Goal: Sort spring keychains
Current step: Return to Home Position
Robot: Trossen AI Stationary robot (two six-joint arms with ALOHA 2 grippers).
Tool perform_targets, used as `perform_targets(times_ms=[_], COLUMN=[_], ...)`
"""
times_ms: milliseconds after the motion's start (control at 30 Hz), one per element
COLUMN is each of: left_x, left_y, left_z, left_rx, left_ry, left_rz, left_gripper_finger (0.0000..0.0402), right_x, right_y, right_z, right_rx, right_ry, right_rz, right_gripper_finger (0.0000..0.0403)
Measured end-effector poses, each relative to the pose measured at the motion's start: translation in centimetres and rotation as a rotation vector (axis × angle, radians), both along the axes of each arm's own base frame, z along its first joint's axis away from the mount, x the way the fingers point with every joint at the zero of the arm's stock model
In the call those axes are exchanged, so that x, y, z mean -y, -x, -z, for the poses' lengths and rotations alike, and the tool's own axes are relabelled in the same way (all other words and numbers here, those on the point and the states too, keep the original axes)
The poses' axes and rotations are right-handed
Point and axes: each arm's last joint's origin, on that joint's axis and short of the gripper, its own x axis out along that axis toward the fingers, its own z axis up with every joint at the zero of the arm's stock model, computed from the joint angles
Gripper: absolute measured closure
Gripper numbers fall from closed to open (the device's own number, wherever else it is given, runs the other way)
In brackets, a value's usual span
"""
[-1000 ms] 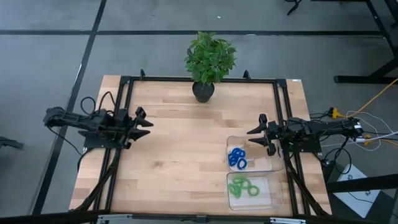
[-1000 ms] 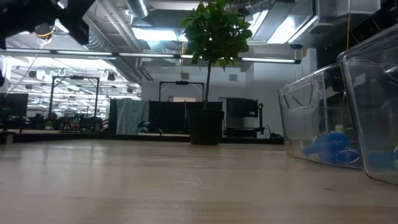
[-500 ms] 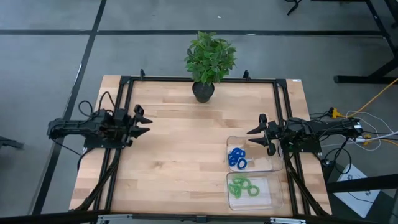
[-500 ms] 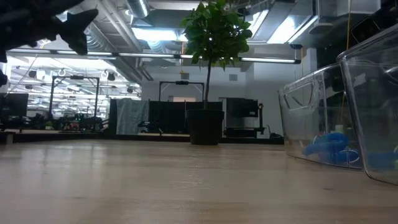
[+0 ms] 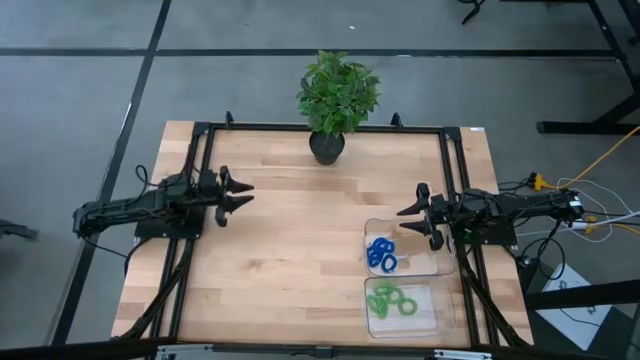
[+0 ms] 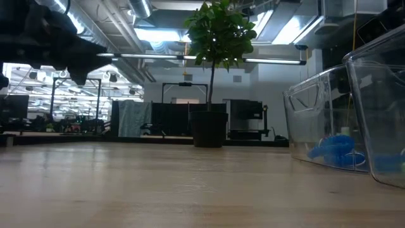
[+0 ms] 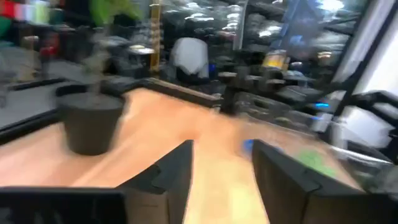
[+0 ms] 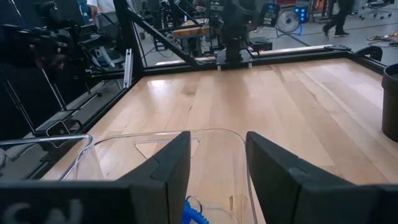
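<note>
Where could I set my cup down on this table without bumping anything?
Free: the wide bare wood between the left tool and the clear trays, up to the potted plant. Crowded: the right edge, where the right tool hangs by the trays.

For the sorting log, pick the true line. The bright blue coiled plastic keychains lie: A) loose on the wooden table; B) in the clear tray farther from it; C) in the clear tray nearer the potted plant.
C: the bright blue coiled plastic keychains sit in the clear plastic tray nearer the green potted plant.
</note>
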Motion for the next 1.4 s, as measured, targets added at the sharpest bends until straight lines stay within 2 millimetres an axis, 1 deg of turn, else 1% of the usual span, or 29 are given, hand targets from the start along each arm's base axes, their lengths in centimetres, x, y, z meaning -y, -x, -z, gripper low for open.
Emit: perform_targets(times_ms=[100, 200, 267, 1400], left_x=[-0.12, -0.13, -0.13, -0.12], left_y=[0.03, 0.03, 0.03, 0.03], left_z=[-0.04, -0.03, -0.03, -0.02], left_rx=[0.011, 0.028, 0.033, 0.033], left_ry=[0.038, 0.130, 0.158, 0.162], left_rz=[-0.048, -0.049, -0.048, -0.046], left_gripper_finger=[0.0245, 0.0245, 0.0245, 0.0245], right_x=[0.00, 0.00, 0.00, 0.00], right_y=[0.00, 0.00, 0.00, 0.00], right_z=[-0.01, 0.00, 0.00, 0.00], right_rx=[0.000, 0.000, 0.000, 0.000], right_ry=[0.000, 0.000, 0.000, 0.000], right_rz=[0.000, 0.000, 0.000, 0.000], right_gripper_finger=[0.0249, 0.0249, 0.0249, 0.0249])
